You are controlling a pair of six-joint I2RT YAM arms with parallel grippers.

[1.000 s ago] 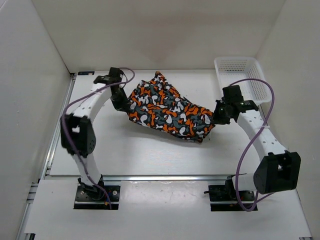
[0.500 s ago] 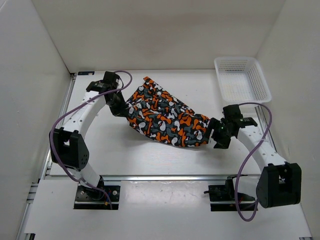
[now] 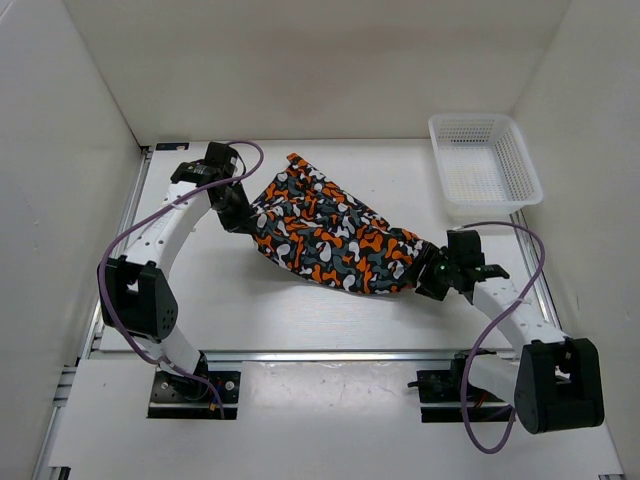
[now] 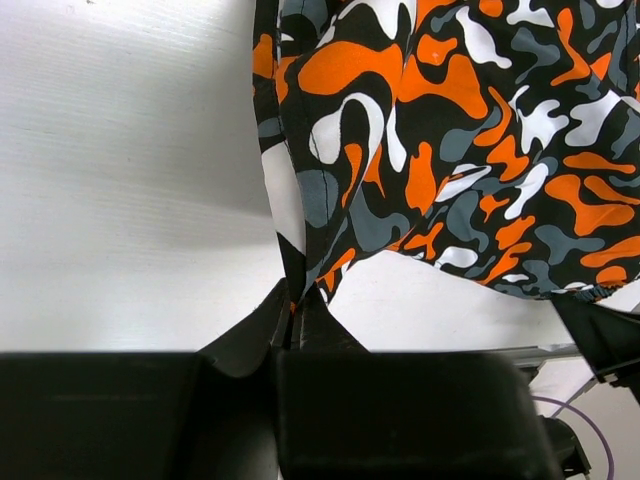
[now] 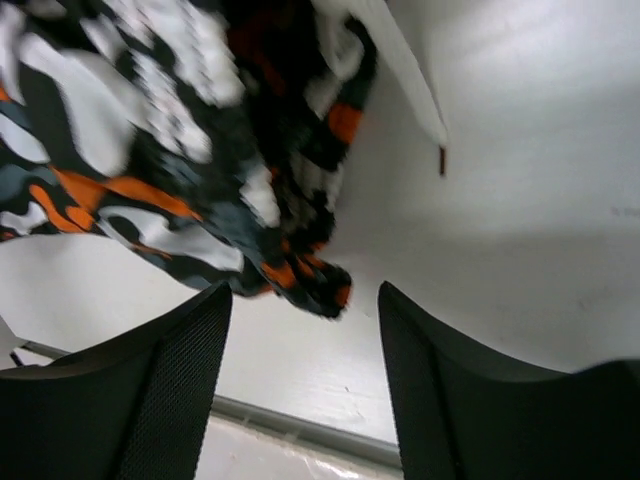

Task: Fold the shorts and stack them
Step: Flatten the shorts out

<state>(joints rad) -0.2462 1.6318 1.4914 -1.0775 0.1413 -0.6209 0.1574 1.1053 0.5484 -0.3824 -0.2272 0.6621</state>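
Top view: the shorts (image 3: 330, 240) lie across the middle of the table (image 3: 250, 310), a crumpled band running from 10 o'clock to 4 o'clock. The left pincer (image 3: 238, 214) is closed on the fabric's edge at the 10 o'clock end; its wrist view shows the hem nipped between the fingers. The right pincer (image 3: 430, 278) stands at the 4 o'clock end, jaws wide apart with a corner of the shorts between its fingertips, not yet gripped. A white mesh basket (image 3: 485, 165) sits at the table's 2 o'clock corner, well apart from the shorts.
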